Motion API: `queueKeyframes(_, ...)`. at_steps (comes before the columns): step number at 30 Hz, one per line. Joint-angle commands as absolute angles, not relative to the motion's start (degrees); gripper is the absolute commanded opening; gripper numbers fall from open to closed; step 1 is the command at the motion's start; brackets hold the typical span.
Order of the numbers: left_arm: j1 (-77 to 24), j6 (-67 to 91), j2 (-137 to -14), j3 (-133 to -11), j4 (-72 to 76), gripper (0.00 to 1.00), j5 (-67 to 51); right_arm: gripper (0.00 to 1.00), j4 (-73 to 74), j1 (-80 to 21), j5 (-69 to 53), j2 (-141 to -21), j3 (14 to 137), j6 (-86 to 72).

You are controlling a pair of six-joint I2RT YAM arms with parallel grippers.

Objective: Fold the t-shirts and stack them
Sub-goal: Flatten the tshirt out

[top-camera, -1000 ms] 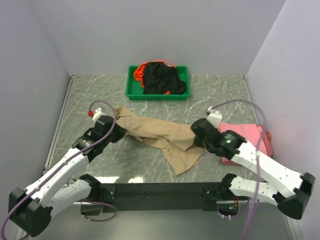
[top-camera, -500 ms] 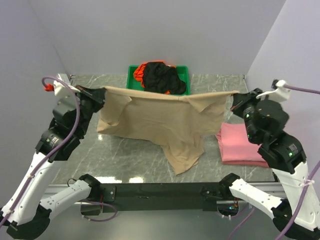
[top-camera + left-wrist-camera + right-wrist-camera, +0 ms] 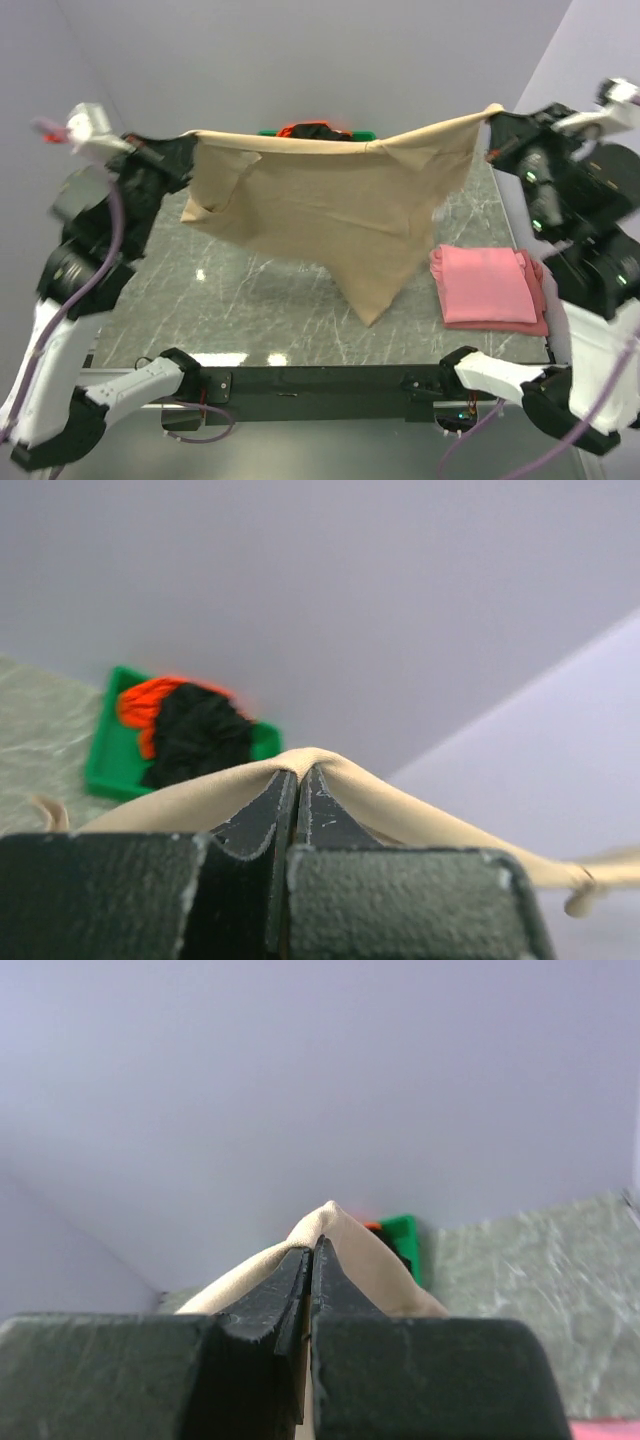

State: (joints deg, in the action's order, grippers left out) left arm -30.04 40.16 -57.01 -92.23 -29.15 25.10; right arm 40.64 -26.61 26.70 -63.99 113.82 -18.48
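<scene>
A large tan t-shirt (image 3: 330, 205) hangs spread in the air between both arms, its lowest point reaching down toward the table. My left gripper (image 3: 188, 140) is shut on its upper left edge; in the left wrist view the tan cloth (image 3: 340, 780) drapes over the pinched jaws (image 3: 298, 776). My right gripper (image 3: 490, 114) is shut on the upper right corner, and the tan cloth (image 3: 350, 1250) folds over its tips (image 3: 312, 1248). A folded pink t-shirt (image 3: 485, 287) lies on the table at the right. Black and orange t-shirts (image 3: 190, 735) sit heaped in the tray.
The green tray (image 3: 108, 765) stands at the back centre of the marble table (image 3: 260, 300), mostly hidden behind the raised shirt in the top view. Grey walls close in the left, back and right sides.
Both arms have risen and spread apart, lifting the tan t-shirt from a crumpled heap on the table into a stretched, hanging sheet. The pink t-shirt has not moved.
</scene>
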Motion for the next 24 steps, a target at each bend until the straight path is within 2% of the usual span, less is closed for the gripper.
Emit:
queueKeyframes(1, -29.71, 38.76, -46.69, -91.51, -23.83, 0.01, 16.72, 0.00, 38.33, -26.10, 20.24, -56.00, 117.34, -15.56)
queueKeyframes(4, -29.62, 41.30, -41.16, -88.60, -22.06, 0.01, 11.79, 0.00, 35.95, -26.10, 16.54, -49.94, 114.88, -15.47)
queueKeyframes(9, -29.62, 44.47, -37.71, -90.08, -19.78, 0.00, -3.92, 0.00, 37.70, -26.02, 9.68, -44.57, 118.21, -16.70)
queueKeyframes(11, -29.62, 45.43, -38.23, -92.10, -21.34, 0.00, -4.74, 0.00, 37.79, -26.10, 6.00, -43.77, 119.44, -17.66)
queueKeyframes(14, -29.62, 45.88, -39.90, -95.44, -23.81, 0.01, -2.64, 0.00, 37.53, -25.93, 5.62, -42.89, 119.45, -18.45)
queueKeyframes(18, -29.53, 45.53, -41.83, -95.11, -24.17, 0.01, 0.43, 0.00, 35.16, -26.10, 14.28, -43.94, 116.11, -17.32)
queueKeyframes(22, -29.53, 45.17, -45.78, -89.93, -26.36, 0.01, 12.63, 0.00, 31.48, -26.10, 27.74, -47.28, 108.13, -15.12)
queueKeyframes(24, -29.53, 46.05, -49.11, -84.33, -28.12, 0.04, 24.04, 0.00, 27.54, -26.19, 33.54, -49.65, 99.44, -14.51)
